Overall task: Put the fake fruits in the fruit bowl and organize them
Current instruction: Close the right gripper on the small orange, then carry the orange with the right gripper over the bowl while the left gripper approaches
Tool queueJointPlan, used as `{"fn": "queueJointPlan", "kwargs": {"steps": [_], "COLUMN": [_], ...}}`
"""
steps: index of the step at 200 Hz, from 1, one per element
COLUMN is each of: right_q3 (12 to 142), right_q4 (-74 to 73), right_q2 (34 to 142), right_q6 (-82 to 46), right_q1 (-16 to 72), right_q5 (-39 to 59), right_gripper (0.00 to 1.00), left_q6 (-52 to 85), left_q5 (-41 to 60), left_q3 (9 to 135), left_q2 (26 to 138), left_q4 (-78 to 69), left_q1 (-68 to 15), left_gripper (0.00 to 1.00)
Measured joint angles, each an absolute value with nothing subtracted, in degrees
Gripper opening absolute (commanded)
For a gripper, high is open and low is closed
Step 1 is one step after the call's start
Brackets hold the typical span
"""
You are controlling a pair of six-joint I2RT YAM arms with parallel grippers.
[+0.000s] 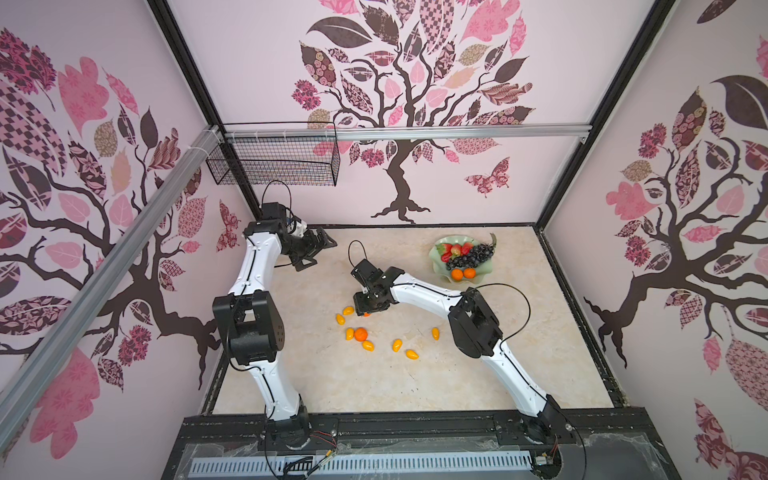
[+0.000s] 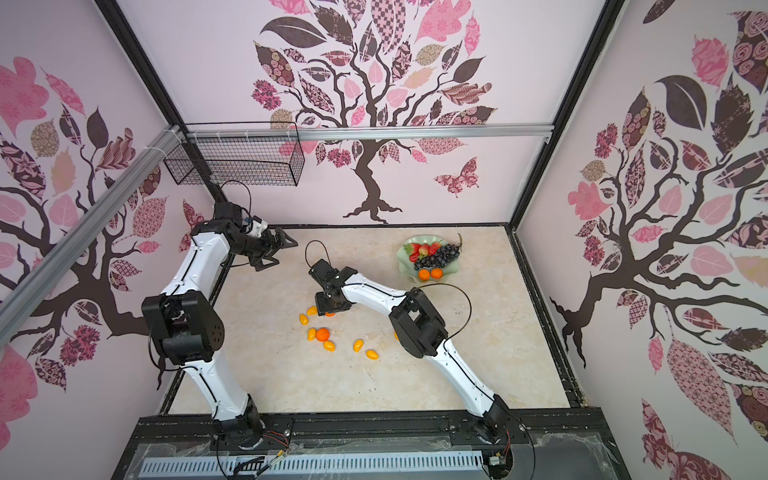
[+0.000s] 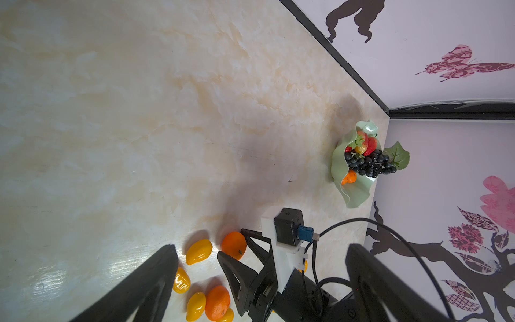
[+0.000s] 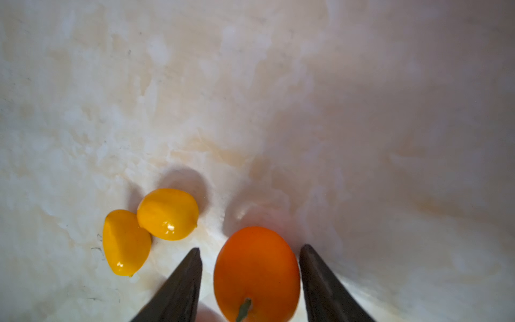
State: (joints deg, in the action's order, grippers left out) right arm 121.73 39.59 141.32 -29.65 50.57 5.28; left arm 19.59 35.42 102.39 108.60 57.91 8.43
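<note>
- Right gripper point(image 4: 250, 248): low over the worktop point(image 1: 415, 386), left of centre. The jaws stand part-open on either side of a tangerine point(image 4: 256, 273). A gap shows on one side, so the fruit is not clamped.
- Obstructions: a pair of kumquats point(image 4: 167, 214) lies just beside one jaw, close together. A second tangerine point(image 1: 360, 334) lies nearer the front edge with kumquats tight against it. Three more kumquats point(image 1: 412, 354) are scattered toward the right arm.
- Left gripper point(image 1: 322, 253): near the back left corner, jaws wide, nothing between them.
- Fruit bowl point(image 1: 485, 269): at the back right of the worktop, well apart from the loose fruit. It holds strawberries point(image 1: 455, 249), the grape bunch point(image 1: 473, 255) and two bowl tangerines point(image 1: 463, 273) at its front rim.
- Surface: pale cream marble pattern, bordered by a black frame.
- Room: pink walls printed with trees, leaves and butterflies. A black wire basket point(image 1: 274, 162) hangs from the rail at the back left.
</note>
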Motion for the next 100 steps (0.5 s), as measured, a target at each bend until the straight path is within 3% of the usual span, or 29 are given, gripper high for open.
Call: {"fn": "queueJointPlan", "kwargs": {"steps": [100], "right_q3": [119.96], "right_q4": [39.0], "right_q2": [140.49], "right_q6": [-29.39], "right_q1": [50.54], "right_q5": [5.41], "right_gripper": [0.41], "left_q6": [19.81], "left_q5": [37.87], "left_q3": [101.12], "left_q2": [110.19], "left_q4": [55.53], "left_q1": [9.08], "left_gripper": [0.99]}}
